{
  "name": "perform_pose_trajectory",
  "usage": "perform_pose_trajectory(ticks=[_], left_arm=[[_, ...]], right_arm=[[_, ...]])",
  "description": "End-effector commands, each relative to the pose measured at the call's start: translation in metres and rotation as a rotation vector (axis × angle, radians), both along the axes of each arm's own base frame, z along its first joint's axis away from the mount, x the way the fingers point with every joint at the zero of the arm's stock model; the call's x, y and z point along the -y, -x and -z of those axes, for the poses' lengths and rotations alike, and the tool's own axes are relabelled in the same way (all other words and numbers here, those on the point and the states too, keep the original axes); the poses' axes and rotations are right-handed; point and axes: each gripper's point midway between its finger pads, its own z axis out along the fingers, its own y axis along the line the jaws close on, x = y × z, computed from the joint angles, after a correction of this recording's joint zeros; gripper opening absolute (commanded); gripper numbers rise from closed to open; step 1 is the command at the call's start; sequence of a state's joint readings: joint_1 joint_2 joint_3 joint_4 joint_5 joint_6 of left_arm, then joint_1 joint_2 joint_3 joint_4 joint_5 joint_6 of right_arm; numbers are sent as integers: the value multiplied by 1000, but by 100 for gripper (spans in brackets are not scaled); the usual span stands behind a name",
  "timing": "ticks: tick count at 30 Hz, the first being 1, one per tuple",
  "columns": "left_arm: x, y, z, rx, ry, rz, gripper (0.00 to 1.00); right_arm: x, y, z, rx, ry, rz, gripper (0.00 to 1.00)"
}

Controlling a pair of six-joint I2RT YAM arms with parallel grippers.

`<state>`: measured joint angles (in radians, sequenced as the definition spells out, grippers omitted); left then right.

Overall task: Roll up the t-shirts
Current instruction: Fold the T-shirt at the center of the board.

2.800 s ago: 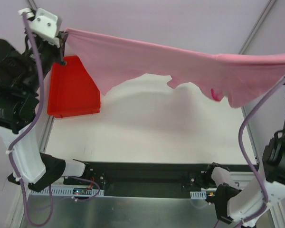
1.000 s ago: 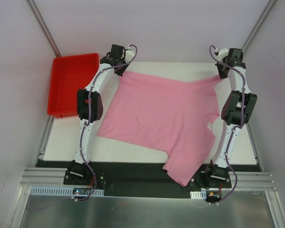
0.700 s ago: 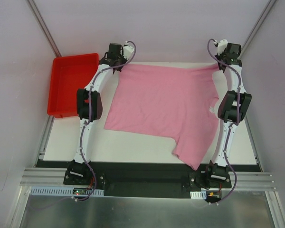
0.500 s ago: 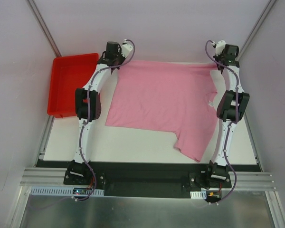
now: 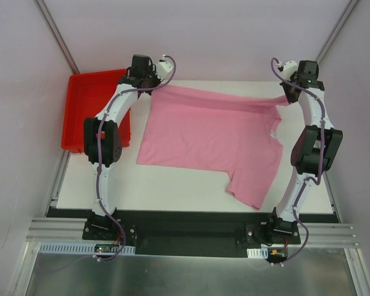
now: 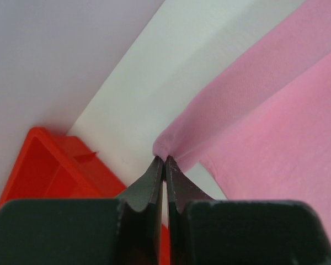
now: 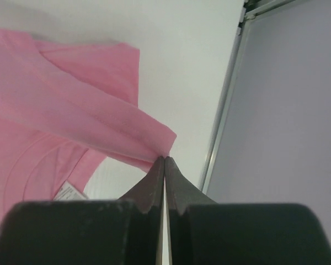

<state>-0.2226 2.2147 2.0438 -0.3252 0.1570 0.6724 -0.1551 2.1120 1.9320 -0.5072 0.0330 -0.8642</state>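
The light-pink t-shirt (image 5: 209,139) lies mostly flat on the white table, one sleeve hanging toward the near right. Its far edge is lifted and stretched as a band between my two grippers. My left gripper (image 5: 153,86) is shut on the shirt's far-left corner (image 6: 168,144), a little above the table. My right gripper (image 5: 285,97) is shut on the far-right corner (image 7: 160,138). The white neck label (image 7: 69,192) shows in the right wrist view, and in the top view (image 5: 273,132) near the right edge.
A red plastic tray (image 5: 89,105) stands at the far left, beside my left arm; it also shows in the left wrist view (image 6: 55,171). A metal frame rail (image 7: 226,105) runs along the table's right edge. Grey walls close in at the back and sides.
The shirt came down from hanging in the air and was spread on the table. Both grippers then lifted the far edge and drew it slightly toward the near side, the body staying put.
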Motion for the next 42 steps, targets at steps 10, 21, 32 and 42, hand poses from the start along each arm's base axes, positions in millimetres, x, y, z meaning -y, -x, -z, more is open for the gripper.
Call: perform_pose_trajectory(ticks=[10,21,32,42], left_arm=[[-17,39,9,-45,-164,170,0],[-23,66,38,-131,-190,203,0],[-26,96,57,-229,-162,167,0],[-30,127,71,-338,-137,138,0]], right_arm=[[-25,96,-24,-114,-67,13,1],[-40,146,9,-242,-112,-18,1],[-41,158,42,-362,-106,-60,1],[-66,188,53,-470,-168,-89,1]])
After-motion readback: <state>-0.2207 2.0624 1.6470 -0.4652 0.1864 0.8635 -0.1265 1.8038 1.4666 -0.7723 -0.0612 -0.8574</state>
